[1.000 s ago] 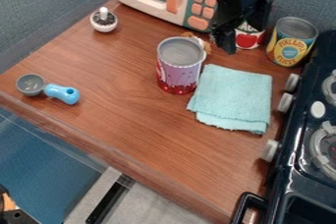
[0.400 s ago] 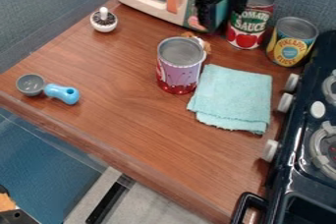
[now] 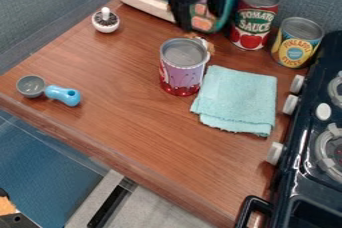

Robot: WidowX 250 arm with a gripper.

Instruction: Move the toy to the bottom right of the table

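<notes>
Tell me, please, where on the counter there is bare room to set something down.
One patch lies between the blue-handled scoop and the purple can; another runs below the folded cloth, left of the stove. Crowded at the back: the small, mostly hidden item behind the purple can, the hand before the microwave, and two food cans.

A wooden table [image 3: 133, 117] holds cans [image 3: 182, 67], cloth [image 3: 235, 99], scoop [image 3: 61, 95], toy [image 3: 210, 47], microwave [image 3: 145, 6], white item [image 3: 105, 24].
</notes>
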